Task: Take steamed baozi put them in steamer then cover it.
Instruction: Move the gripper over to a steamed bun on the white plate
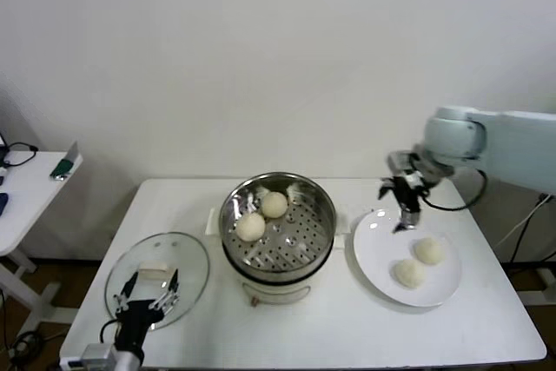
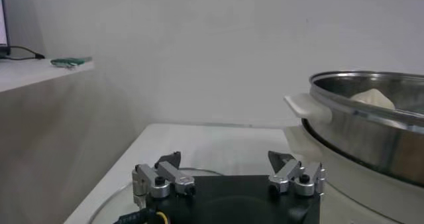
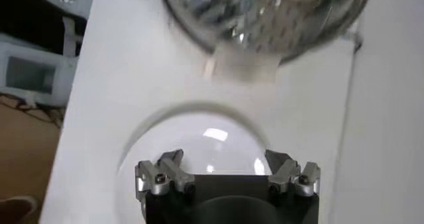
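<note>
No readable writing. Two baozi (image 1: 262, 215) in steamer (image 1: 323, 230), two on plate (image 1: 373, 258). Right gripper (image 1: 404, 217) empty, fingers spread, above plate. Left gripper (image 1: 149, 294) released, over lid (image 1: 195, 254).

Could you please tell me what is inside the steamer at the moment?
Two steamed baozi sit side by side on the perforated tray inside the steamer, toward its far left. The tray hides whatever lies beneath it.

no readable text

no lettering, label, brand, number or sign can be made out on anything in these three views.
</note>
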Controlling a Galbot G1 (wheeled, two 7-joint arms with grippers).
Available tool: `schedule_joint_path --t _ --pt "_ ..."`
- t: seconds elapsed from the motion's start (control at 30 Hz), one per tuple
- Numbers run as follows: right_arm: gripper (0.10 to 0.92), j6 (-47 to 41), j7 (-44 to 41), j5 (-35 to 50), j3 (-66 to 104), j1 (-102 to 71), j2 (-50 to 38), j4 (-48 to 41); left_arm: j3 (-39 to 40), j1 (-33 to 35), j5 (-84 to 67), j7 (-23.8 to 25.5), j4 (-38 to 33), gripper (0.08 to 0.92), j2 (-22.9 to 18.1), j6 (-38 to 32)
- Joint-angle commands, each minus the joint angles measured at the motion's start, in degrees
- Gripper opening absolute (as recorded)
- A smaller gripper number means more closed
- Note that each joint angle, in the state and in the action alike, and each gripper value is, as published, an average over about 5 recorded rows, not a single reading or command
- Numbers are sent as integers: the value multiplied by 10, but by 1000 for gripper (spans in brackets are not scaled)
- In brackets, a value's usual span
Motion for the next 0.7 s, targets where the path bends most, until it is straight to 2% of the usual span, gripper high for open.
schedule_joint_path --t 0.03,0.27,0.7 --pt "823 29 -19 -114 98 -184 -117 -22 0 -3 -1 0 2 823 1 0" --pt "823 16 0 -153 190 -285 -89 -67 -1 -3 -1 -1 6 823 0 -2" --pt "823 -24 55 -175 301 -418 -23 -124 -1 -3 0 -1 10 823 -1 -3"
